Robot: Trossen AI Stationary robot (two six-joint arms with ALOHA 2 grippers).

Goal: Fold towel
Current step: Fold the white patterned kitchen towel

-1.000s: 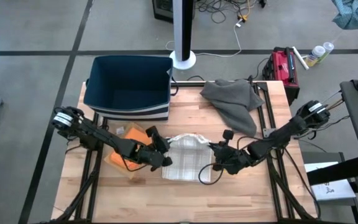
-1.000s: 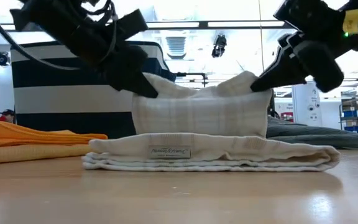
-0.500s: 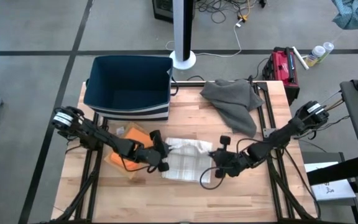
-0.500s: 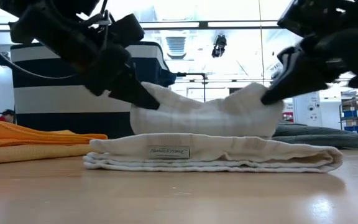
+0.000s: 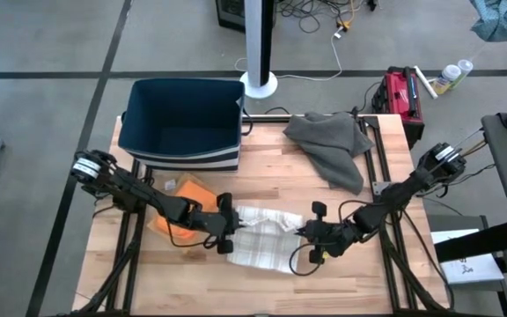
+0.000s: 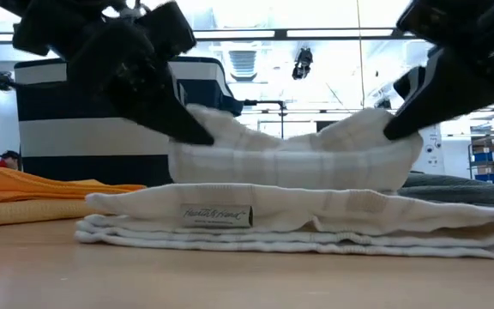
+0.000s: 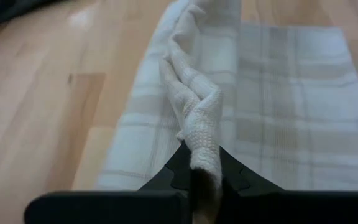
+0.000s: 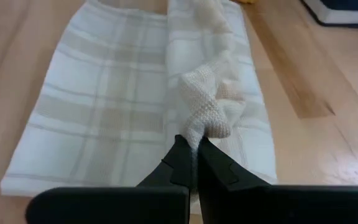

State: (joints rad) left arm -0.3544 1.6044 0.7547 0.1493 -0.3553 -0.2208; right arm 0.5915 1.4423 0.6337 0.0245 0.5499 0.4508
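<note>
Jaws of both arms pinched on towel [image 5: 258,231] edge, lifted above wooden table [image 5: 262,172].

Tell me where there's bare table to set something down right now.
Bare wood lies between the striped bin and the gray cloth, and along the near edge below the plaid towel. The middle is crowded: the left gripper and right gripper pinch the towel, orange cloth alongside.

You've got open wood along the table's [image 5: 341,286] 6 o'clock edge, so anything can pass there. At 11 o'clock the navy bin [image 5: 183,123] blocks the way, and the grey cloth [image 5: 333,145] sprawls at 1 o'clock. The orange cloth [image 5: 187,194] sits at 9, just beside the towel [image 5: 262,238]. Both arms flank the towel at 9 and 3, so side access is shut.
</note>
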